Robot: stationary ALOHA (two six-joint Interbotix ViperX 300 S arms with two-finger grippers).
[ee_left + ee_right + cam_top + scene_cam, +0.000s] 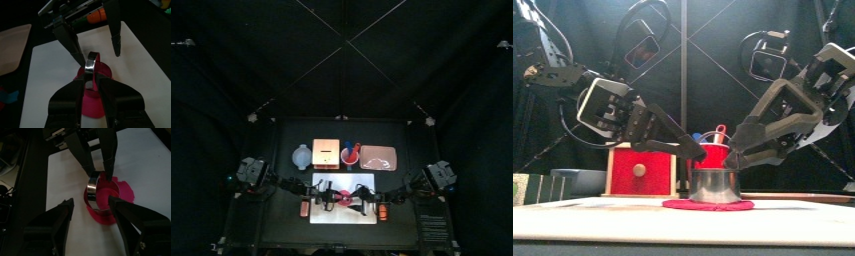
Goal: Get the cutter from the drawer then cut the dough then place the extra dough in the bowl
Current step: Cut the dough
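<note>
A round metal cutter (714,186) stands on a flat red dough disc (708,205) in the middle of the white cutting board (321,215). My left gripper (91,82) is shut on the cutter (91,61) from above, pressing it onto the dough (93,102). In the right wrist view the cutter (93,188) sits at one edge of the dough (121,190). My right gripper (90,202) is open, its jaws standing wide on either side of the cutter without touching it.
Behind the board stand the blue-grey bowl (301,156), the wooden box (326,150) with its red drawer front (643,171), the red cup with knives (349,153) and the pink tray (381,157).
</note>
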